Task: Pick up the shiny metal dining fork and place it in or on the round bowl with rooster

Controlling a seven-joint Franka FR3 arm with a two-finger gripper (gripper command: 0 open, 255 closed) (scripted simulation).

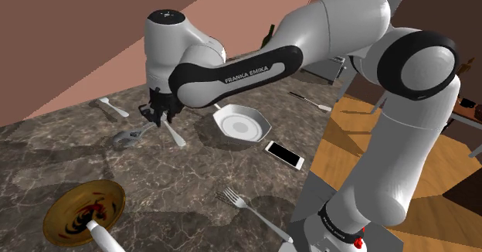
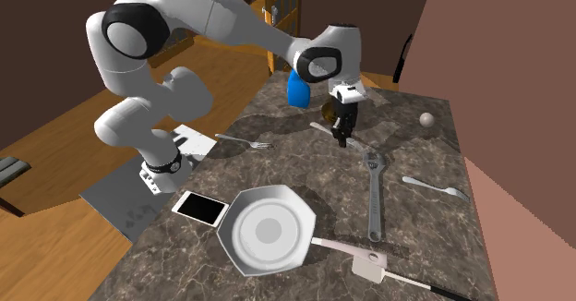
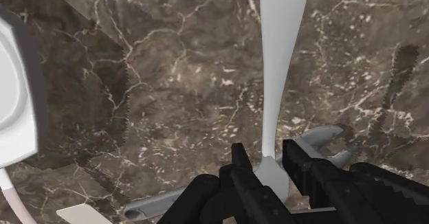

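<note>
A silver fork (image 1: 239, 202) (image 2: 247, 142) with clear tines lies on the dark marble counter near the stand, far from my gripper. The round yellow-brown bowl (image 1: 83, 208) with a dark red figure inside sits at the shoulder view's lower left. My gripper (image 1: 161, 119) (image 2: 343, 138) (image 3: 268, 164) hangs low over the counter's middle, its fingers open on either side of the wide end of a long white utensil (image 1: 176, 136) (image 3: 278, 64). The handle runs straight out from the fingers. I cannot tell whether the utensil is off the counter.
A grey wrench (image 1: 131, 138) (image 2: 374, 198) (image 3: 323, 140) lies just under the gripper. A white octagonal plate (image 1: 239, 124) (image 2: 266, 230) (image 3: 14, 99) and a phone (image 1: 284, 154) (image 2: 200, 207) are nearby. A second white utensil (image 1: 108, 106) (image 2: 434, 186) and a cleaver (image 2: 369, 262) lie farther off.
</note>
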